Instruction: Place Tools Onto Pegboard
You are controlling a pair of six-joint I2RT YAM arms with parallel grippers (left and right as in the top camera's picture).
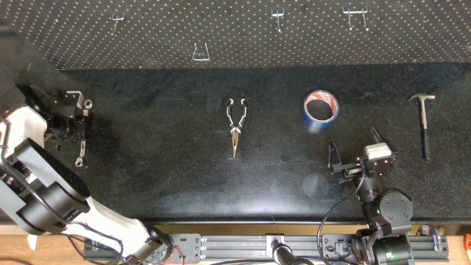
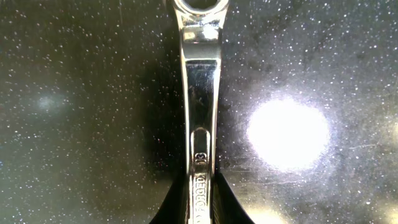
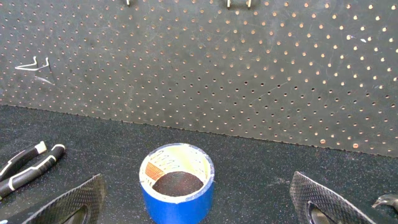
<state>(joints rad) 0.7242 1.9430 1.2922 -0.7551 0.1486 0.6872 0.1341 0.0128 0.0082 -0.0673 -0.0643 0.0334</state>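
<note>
One wrench clamped in left gripper; one pliers, one tape roll, one hammer; right gripper spread apart

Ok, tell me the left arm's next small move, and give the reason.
Probably raise the wrench a little off the black mat. The left gripper is shut on its shank, and the nearest free hook sits up on the pegboard, so it likely needs height before travelling there.
</note>
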